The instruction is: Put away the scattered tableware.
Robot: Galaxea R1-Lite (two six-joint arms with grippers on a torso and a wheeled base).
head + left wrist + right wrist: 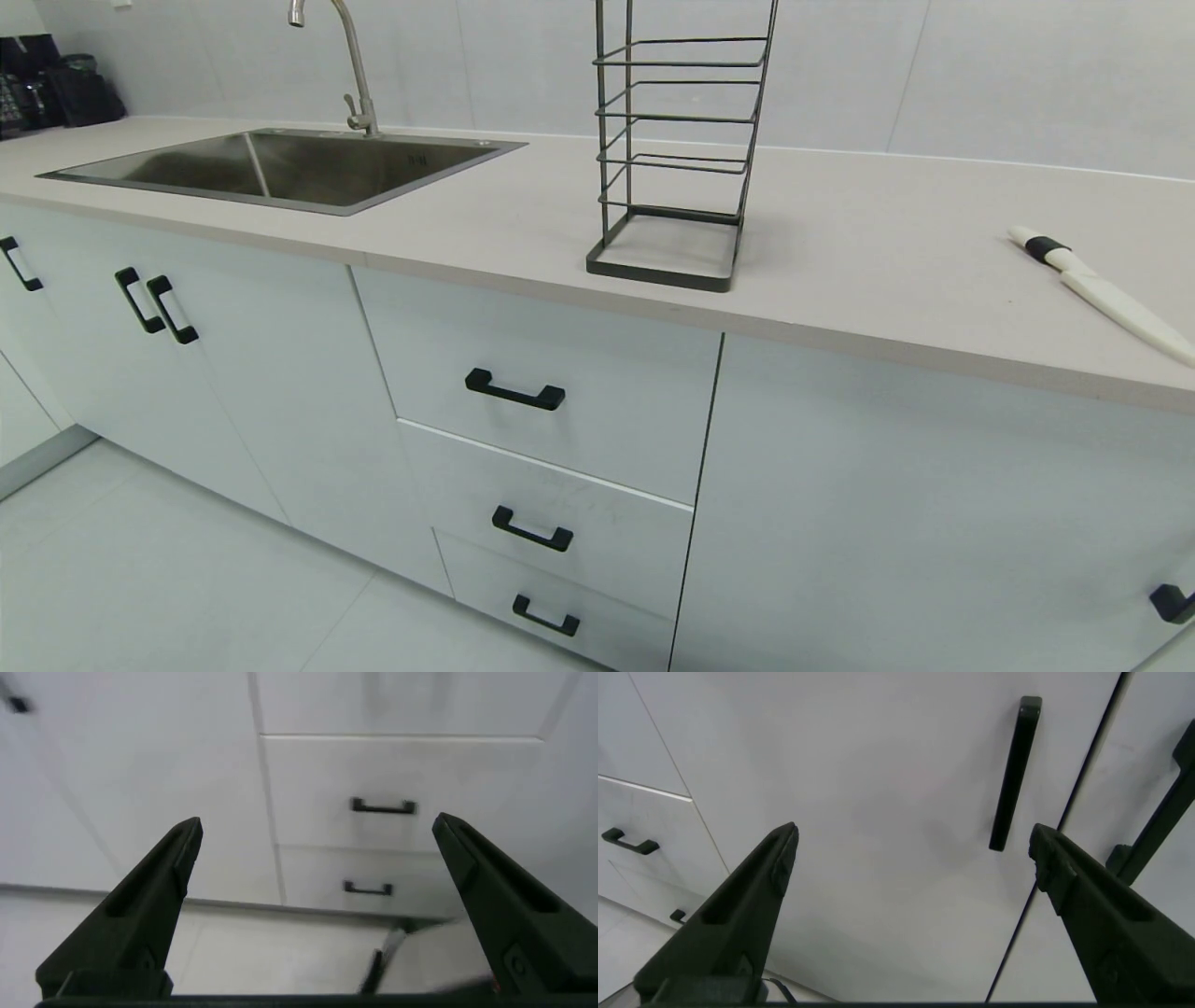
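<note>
A white knife with a black band on its handle lies on the pale countertop at the far right. A tall black wire rack stands empty mid-counter, left of the knife. My left gripper is open and low, facing the white drawer fronts with nothing between its fingers. My right gripper is also open, facing a white cabinet door with a vertical black handle.
A steel sink with a curved faucet is set into the counter at the left. Below are three drawers with black handles and cabinet doors to either side. Dark items sit at the far left corner.
</note>
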